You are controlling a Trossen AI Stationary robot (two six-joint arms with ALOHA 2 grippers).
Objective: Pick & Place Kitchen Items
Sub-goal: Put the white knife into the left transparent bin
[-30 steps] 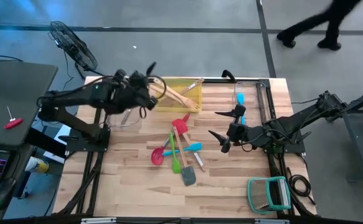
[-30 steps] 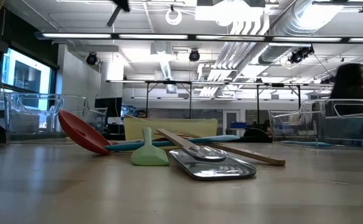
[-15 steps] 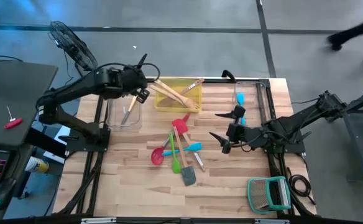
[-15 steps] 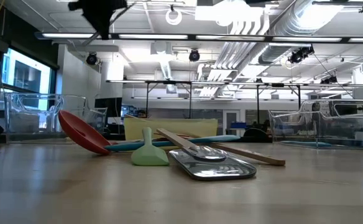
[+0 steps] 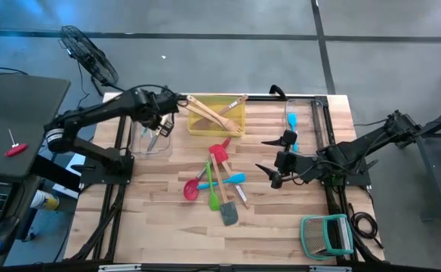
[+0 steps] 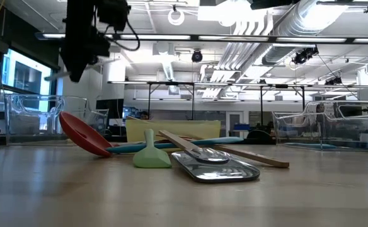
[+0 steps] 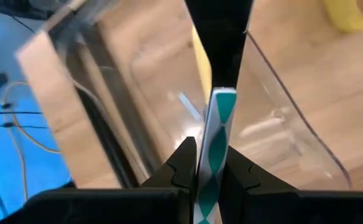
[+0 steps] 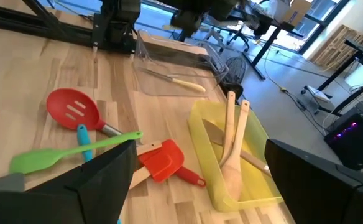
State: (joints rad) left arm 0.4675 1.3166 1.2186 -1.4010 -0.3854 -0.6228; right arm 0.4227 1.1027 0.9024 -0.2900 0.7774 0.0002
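Observation:
My left gripper (image 5: 162, 121) (image 7: 207, 169) hangs over the clear bin (image 5: 146, 137) at the table's left, shut on a utensil with a teal-and-white patterned handle (image 7: 216, 140) and a black end (image 7: 221, 37). A yellow-handled knife (image 8: 180, 83) lies on the bin's floor. A pile lies mid-table: red slotted spoon (image 5: 191, 190), green spatula (image 5: 213, 193), blue spatula (image 5: 232, 179), grey spatula (image 5: 229, 214), red spatula (image 5: 220, 149). My right gripper (image 5: 269, 163) (image 8: 206, 186) hovers open, right of the pile. My left gripper pinches the patterned handle (image 7: 214, 163) between its two fingers (image 7: 183, 168). The utensil runs on along the fingers, its black end pointing away over the bin. It is lifted clear of the bin's floor.
A yellow tray (image 5: 234, 125) at the far edge holds wooden spoons (image 5: 214, 114). A second clear bin (image 5: 311, 121) on the right holds a blue utensil (image 5: 291, 125). A teal-framed rack (image 5: 326, 235) sits at the near right corner. Bare wood lies near the pile.
My left gripper has swung from beside the yellow tray toward the table's left and come down over the clear bin, turning as it went; in the low view it has dropped into the picture. It has stayed shut on the utensil.

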